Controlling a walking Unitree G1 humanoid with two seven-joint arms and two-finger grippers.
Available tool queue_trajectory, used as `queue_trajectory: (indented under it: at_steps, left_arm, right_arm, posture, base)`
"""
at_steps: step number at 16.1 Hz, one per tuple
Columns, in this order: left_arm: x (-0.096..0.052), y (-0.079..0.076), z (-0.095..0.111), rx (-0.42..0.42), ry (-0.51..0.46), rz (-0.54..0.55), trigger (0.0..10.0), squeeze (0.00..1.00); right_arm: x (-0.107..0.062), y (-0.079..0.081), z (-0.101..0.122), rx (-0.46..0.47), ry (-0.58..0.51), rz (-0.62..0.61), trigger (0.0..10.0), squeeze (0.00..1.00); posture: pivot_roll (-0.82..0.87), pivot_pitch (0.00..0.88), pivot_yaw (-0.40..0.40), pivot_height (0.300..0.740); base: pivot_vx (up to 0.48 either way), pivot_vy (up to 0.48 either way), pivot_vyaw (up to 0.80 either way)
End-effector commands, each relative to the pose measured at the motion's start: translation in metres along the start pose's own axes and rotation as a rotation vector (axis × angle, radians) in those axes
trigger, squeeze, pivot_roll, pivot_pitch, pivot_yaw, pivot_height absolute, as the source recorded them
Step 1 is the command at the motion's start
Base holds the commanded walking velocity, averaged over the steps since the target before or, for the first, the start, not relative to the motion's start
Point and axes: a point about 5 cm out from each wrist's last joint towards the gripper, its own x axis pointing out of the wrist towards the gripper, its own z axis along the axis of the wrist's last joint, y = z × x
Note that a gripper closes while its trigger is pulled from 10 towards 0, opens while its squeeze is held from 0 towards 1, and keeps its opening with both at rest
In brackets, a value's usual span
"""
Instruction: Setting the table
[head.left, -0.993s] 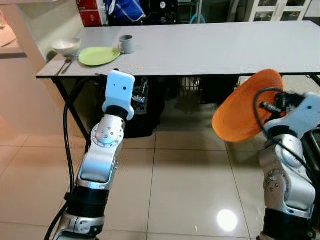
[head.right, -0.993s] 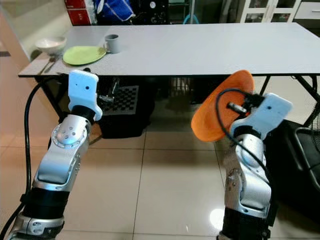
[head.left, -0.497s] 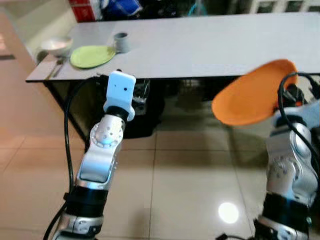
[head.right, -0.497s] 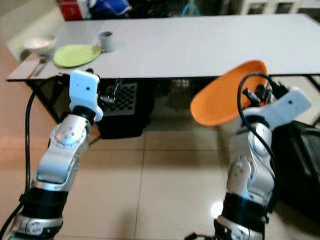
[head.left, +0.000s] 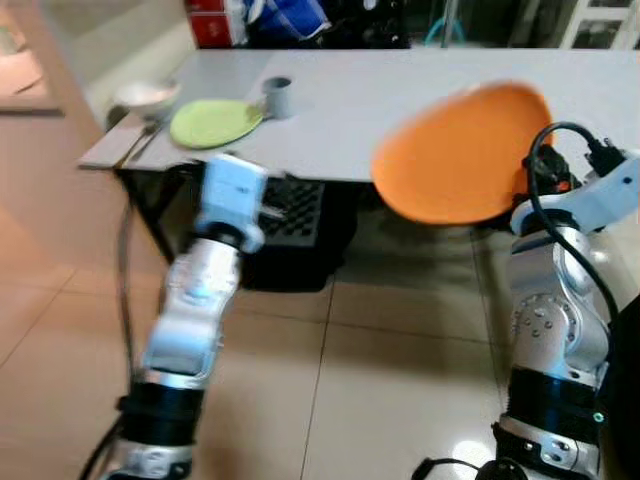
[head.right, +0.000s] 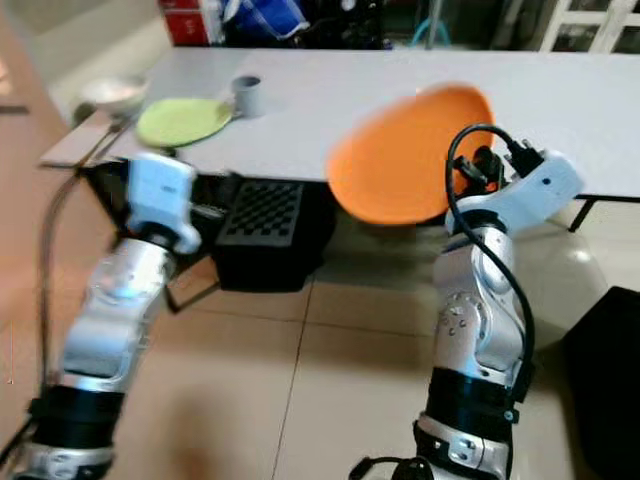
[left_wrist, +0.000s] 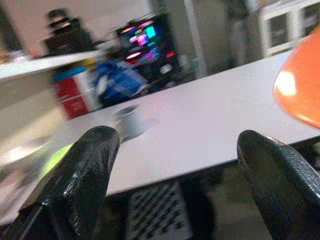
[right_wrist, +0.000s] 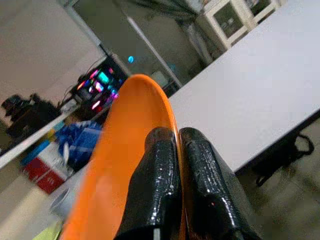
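Carrying: orange plate (head.left: 460, 155), centre-right of frame, clamped at its rim by the right gripper (right_wrist: 177, 150).
Judged rigid, light, slippery; rim hold suits. Left gripper (left_wrist: 175, 165) spread apart, unladen.

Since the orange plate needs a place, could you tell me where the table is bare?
The table is bare from the grey cup rightward to its far end. The left corner is crowded: green plate, white bowl, cutlery beside it. The right tool holds the orange plate at the bare front edge.
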Motion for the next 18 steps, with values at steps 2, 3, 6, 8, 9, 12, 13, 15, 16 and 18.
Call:
queue_trajectory:
  at_steps: [2, 3, 6, 8, 9, 12, 13, 15, 16, 18]
  left_arm:
    - [0.0006, -0.0022, 0.0056, 0.006, -0.022, -0.022, 10.0, 0.00]
    - [0.0004, -0.0021, 0.0057, 0.006, -0.022, -0.025, 10.0, 0.00]
    - [0.0003, -0.0022, 0.0057, 0.010, -0.023, -0.031, 10.0, 0.00]
    - [0.0003, -0.0032, 0.0055, 0.013, -0.022, -0.035, 10.0, 0.00]
    - [0.0003, -0.0037, 0.0056, 0.015, -0.022, -0.038, 10.0, 0.00]
    - [0.0003, -0.0037, 0.0055, 0.017, -0.022, -0.042, 10.0, 0.00]
    - [0.0001, -0.0042, 0.0053, 0.019, -0.021, -0.044, 10.0, 0.00]
    - [-0.0005, -0.0049, 0.0049, 0.023, -0.019, -0.049, 10.0, 0.00]
    - [-0.0009, -0.0052, 0.0046, 0.026, -0.018, -0.052, 10.0, 0.00]
    - [-0.0013, -0.0055, 0.0043, 0.029, -0.017, -0.057, 10.0, 0.00]
  right_arm:
    - [0.0024, -0.0072, 0.0146, 0.005, -0.067, -0.023, 10.0, 0.00]
    - [0.0025, -0.0073, 0.0144, 0.006, -0.067, -0.024, 10.0, 0.00]
    - [0.0028, -0.0075, 0.0131, 0.009, -0.067, -0.028, 10.0, 0.00]
    - [0.0039, -0.0079, 0.0128, 0.011, -0.067, -0.032, 10.0, 0.00]
    - [0.0046, -0.0079, 0.0130, 0.014, -0.069, -0.035, 10.0, 0.00]
    - [0.0056, -0.0068, 0.0123, 0.021, -0.070, -0.034, 10.0, 0.00]
    - [0.0061, -0.0060, 0.0116, 0.027, -0.068, -0.031, 10.0, 0.00]
    - [0.0066, -0.0059, 0.0107, 0.030, -0.065, -0.030, 10.0, 0.00]
    - [0.0068, -0.0060, 0.0098, 0.031, -0.060, -0.031, 10.0, 0.00]
    - [0.0069, -0.0059, 0.0086, 0.033, -0.053, -0.030, 10.0, 0.00]
  posture:
    - [-0.06, 0.000, 0.063, 0.740]
    - [-0.06, 0.000, 0.063, 0.740]
    - [-0.06, 0.000, 0.064, 0.740]
    - [-0.06, 0.000, 0.063, 0.740]
    - [-0.06, 0.000, 0.063, 0.740]
    - [-0.06, 0.000, 0.064, 0.740]
    - [-0.06, 0.000, 0.064, 0.740]
    - [-0.06, 0.000, 0.064, 0.740]
    - [-0.06, 0.000, 0.063, 0.740]
    - [-0.06, 0.000, 0.062, 0.740]
  base:
    - [0.458, 0.000, 0.00]
    - [0.461, 0.000, 0.00]
    - [0.456, 0.000, 0.00]
    - [0.459, 0.000, 0.00]
    - [0.458, 0.000, 0.00]
    - [0.458, 0.000, 0.00]
    - [0.458, 0.000, 0.00]
    - [0.448, 0.000, 0.00]
    - [0.450, 0.000, 0.00]
    - [0.450, 0.000, 0.00]
